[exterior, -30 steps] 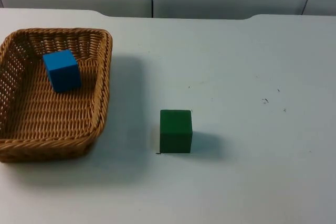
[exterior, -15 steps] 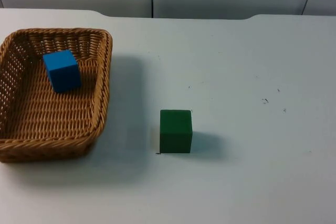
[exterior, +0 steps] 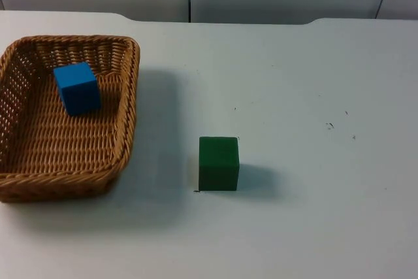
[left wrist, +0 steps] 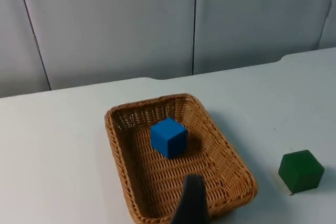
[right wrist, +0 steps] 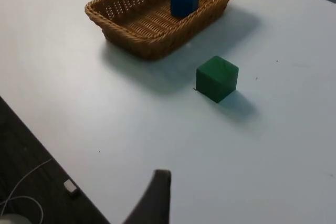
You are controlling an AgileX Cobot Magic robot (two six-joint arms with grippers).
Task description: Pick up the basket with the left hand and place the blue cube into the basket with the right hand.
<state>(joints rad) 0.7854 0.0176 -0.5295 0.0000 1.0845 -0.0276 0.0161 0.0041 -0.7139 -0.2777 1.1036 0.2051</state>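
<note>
No text, label, brand, number or sign can be read on anything here. The woven brown wicker basket [exterior: 65,122], the plain blue cube [exterior: 77,87] inside it, the plain green cube [exterior: 219,163] and the white counter [exterior: 313,96] all carry bare, unmarked surfaces.

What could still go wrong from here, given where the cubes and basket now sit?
The blue cube already lies inside the wicker basket, so a further grasp would probably be wasted. The green cube stands on the table beside the basket and might be picked by mistake. If the basket is lifted unevenly, the blue cube could slide.
</note>
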